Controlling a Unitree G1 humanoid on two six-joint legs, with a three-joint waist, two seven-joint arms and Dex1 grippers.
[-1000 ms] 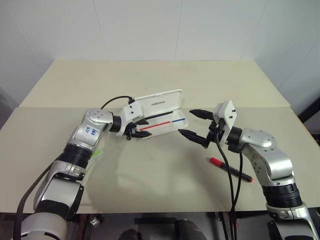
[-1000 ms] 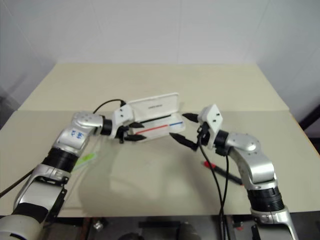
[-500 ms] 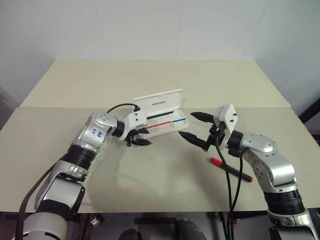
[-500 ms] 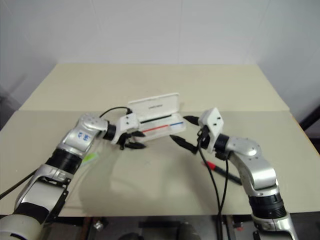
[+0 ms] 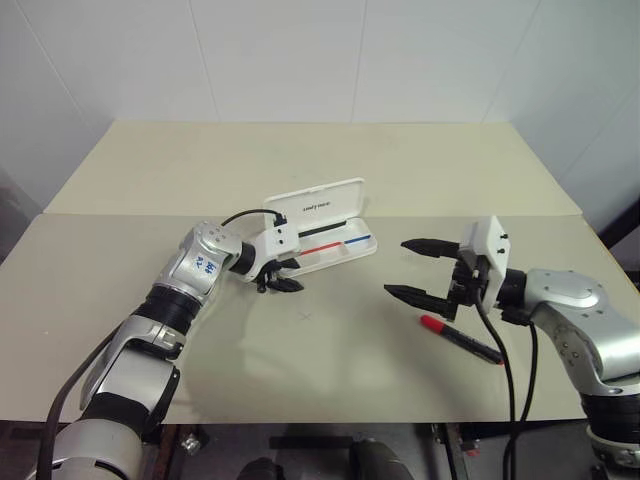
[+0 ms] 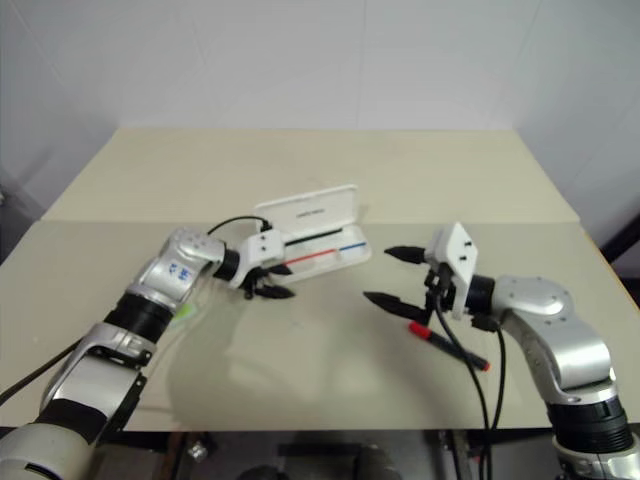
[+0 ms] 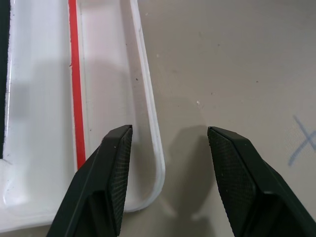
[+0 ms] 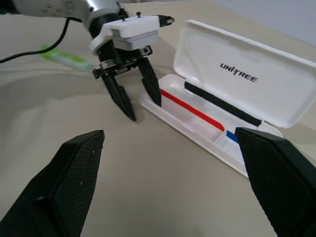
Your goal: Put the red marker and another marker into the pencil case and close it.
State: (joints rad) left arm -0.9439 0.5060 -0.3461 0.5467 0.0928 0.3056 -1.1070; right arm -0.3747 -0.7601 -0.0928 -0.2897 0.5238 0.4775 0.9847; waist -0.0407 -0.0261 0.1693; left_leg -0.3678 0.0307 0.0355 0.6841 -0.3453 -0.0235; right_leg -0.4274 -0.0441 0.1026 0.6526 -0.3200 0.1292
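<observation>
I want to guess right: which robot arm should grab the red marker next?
Probably the right: its gripper hangs open right beside the red marker, while the left gripper straddles the pencil case edge, farther away.

The pencil case (image 5: 322,232) sits at centre frame on the table (image 5: 330,160), lid up behind the tray. Left gripper (image 5: 284,274) is down at the case's lower-left corner, one finger (image 7: 106,173) inside the tray, the other (image 7: 237,173) outside on the table, the case's front wall running between them. Over to the right, well apart from the case, the right gripper (image 5: 412,268) hangs with fingers spread. Just beneath and right of it, the red marker (image 5: 462,339) lies on the table, slanting toward lower right. The other marker (image 8: 66,58) lies behind the left arm, left of the case.
</observation>
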